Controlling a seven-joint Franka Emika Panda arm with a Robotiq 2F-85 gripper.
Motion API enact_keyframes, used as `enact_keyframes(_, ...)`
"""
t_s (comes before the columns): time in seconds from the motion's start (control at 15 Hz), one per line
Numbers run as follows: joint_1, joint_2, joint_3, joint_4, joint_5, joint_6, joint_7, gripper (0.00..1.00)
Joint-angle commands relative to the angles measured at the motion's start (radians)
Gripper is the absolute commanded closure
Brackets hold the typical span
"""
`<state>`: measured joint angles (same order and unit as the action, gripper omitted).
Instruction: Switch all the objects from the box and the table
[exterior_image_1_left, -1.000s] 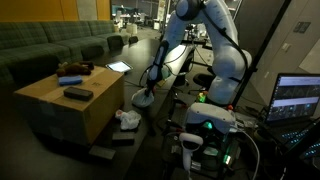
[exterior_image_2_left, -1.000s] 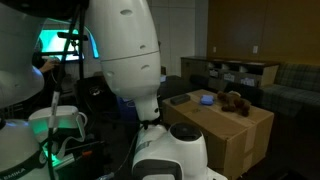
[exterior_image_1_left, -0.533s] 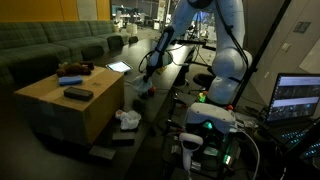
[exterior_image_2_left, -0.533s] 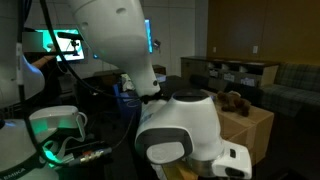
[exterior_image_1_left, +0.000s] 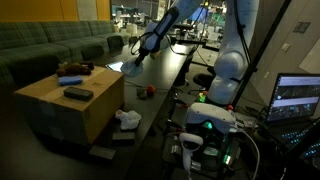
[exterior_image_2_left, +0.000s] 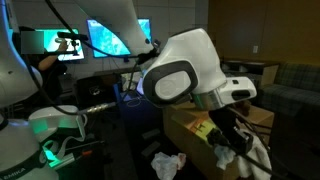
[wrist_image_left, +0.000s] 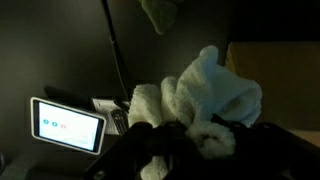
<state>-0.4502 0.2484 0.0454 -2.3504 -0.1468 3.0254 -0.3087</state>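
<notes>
My gripper (wrist_image_left: 190, 135) is shut on a white cloth rag (wrist_image_left: 205, 90), which bulges out above the dark fingers in the wrist view. In an exterior view the gripper (exterior_image_1_left: 134, 62) hangs high over the black table (exterior_image_1_left: 170, 75), right of the tan cardboard box (exterior_image_1_left: 60, 112), with the rag (exterior_image_1_left: 131, 66) dangling from it. On the box lie a dark flat block (exterior_image_1_left: 78, 93) and a blue flat item (exterior_image_1_left: 70, 80). A small red ball (exterior_image_1_left: 148, 90) and another white rag (exterior_image_1_left: 128, 119) lie on the table.
A lit tablet (wrist_image_left: 68, 125) lies on the table below the gripper. Dark flat blocks (exterior_image_1_left: 120, 141) sit near the table's front end. A green sofa (exterior_image_1_left: 45, 45) stands behind the box. A laptop (exterior_image_1_left: 298, 98) and the robot base (exterior_image_1_left: 205, 125) are at the right.
The arm has risen from low over the table and swung toward the box's side, carrying the white rag up with it. The gripper has stayed shut.
</notes>
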Motion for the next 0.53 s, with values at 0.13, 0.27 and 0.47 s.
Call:
enact_keyframes(0.13,0.018,-0.096,0.101,-0.009,0.03,-0.027,-0.021,0.91)
enact_keyframes(0.27,0.014,-0.11,0.147,-0.002,0.052,-0.035,-0.032,0.91)
enact_keyframes(0.47,0.027,-0.112,0.192,-0.001,0.046,-0.017,-0.016,0.91)
